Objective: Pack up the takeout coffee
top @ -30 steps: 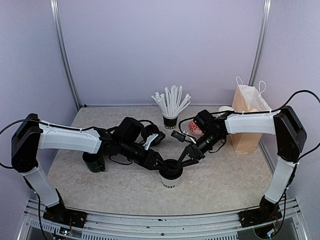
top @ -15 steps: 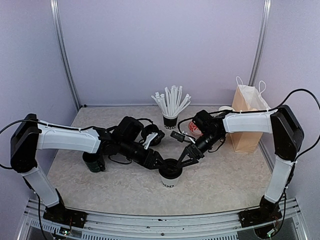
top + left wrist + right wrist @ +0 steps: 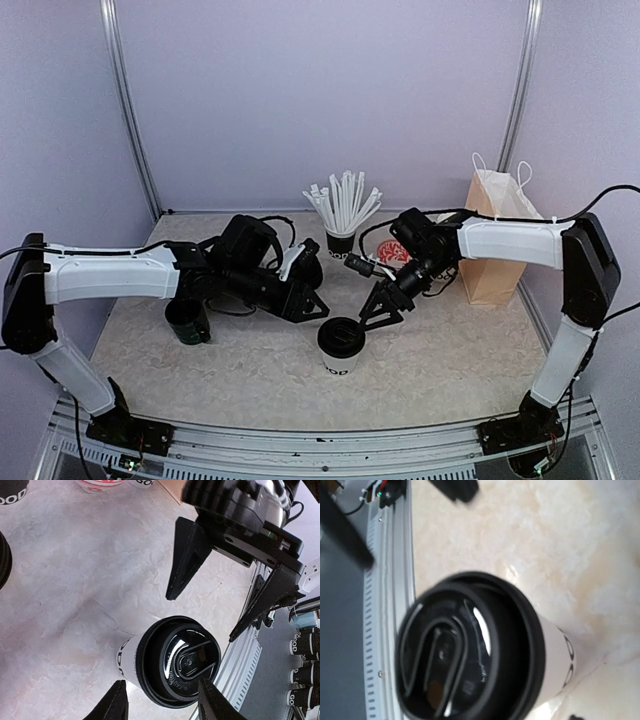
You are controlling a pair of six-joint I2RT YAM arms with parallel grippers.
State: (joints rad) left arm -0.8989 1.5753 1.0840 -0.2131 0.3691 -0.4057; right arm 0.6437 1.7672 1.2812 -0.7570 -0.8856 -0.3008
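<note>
The takeout coffee [image 3: 341, 345] stands upright on the table [image 3: 230, 370], low in the middle of the top view. Its black lid [image 3: 180, 662] is on.

The brown paper bag [image 3: 495, 240] stands at the right of that view, well apart from the cup. The left gripper [image 3: 310, 306] hangs just up and left of the cup. Its fingers are apart and hold nothing. The right gripper [image 3: 377, 316] hangs just up and right of the cup, fingers spread wide, also holding nothing.

I think the step now is to close the empty fingers above the cup, likely to press the lid down. Press softly, and keep the cup straight up so nothing spills.

Only the top view shows more than an edge of the bag. The left wrist view shows the lid's little drink flap clearly, while the right wrist view is blurry.
</note>
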